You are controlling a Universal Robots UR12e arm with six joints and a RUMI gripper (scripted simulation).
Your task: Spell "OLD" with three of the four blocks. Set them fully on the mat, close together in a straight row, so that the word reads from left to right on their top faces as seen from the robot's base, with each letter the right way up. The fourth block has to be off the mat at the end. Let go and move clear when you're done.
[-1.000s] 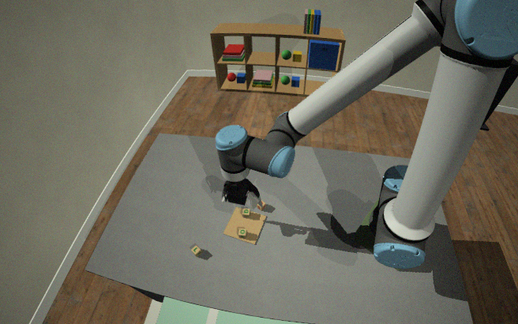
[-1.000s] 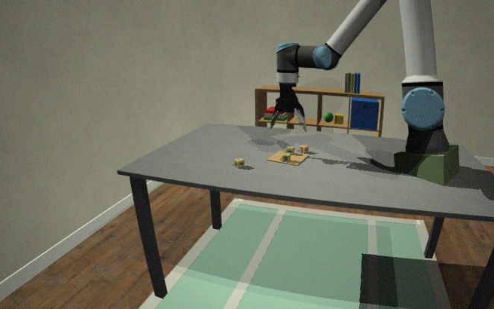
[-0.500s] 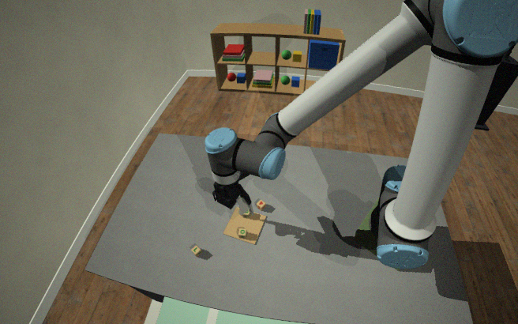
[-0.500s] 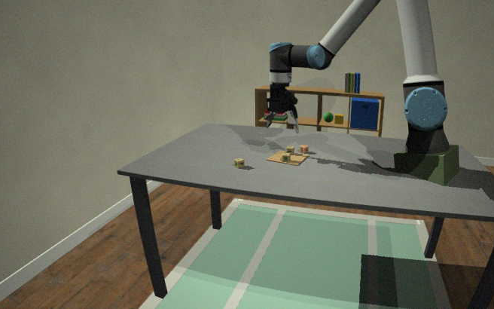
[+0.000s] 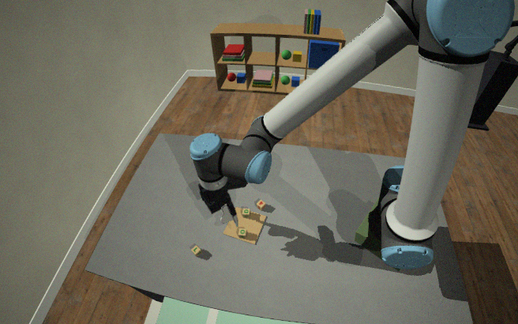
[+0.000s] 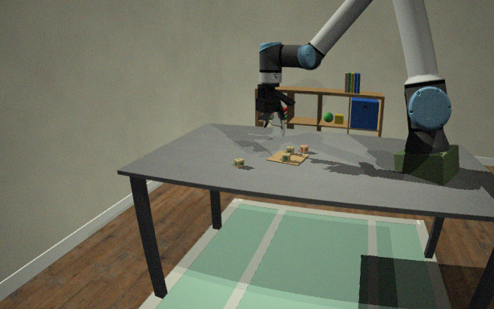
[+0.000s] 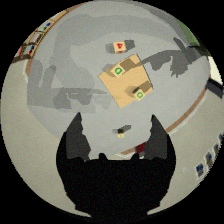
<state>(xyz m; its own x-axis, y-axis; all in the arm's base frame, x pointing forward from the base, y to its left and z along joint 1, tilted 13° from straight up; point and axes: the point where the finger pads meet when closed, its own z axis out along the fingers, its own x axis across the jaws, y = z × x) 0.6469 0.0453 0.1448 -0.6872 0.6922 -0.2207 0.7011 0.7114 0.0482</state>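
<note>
A tan mat (image 5: 245, 227) lies on the grey table. Two blocks with green letters sit on it, one at the far corner (image 5: 245, 211) and one nearer the front (image 5: 242, 231); their letters are too small to read surely. A block with a red letter (image 5: 260, 204) stands off the mat, just beyond it. A fourth block (image 5: 195, 250), with what looks like a green L, stands alone off the mat toward the table's front left. My gripper (image 6: 273, 124) is open and empty, well above the table. In the wrist view, the mat (image 7: 126, 80) lies ahead and the lone block (image 7: 121, 132) shows far below between the fingers.
The robot's base stands on a green pedestal (image 6: 429, 165) at the right of the table. A wooden shelf (image 5: 277, 56) with toys stands against the far wall. The table's front edge (image 6: 279, 194) is close to the lone block.
</note>
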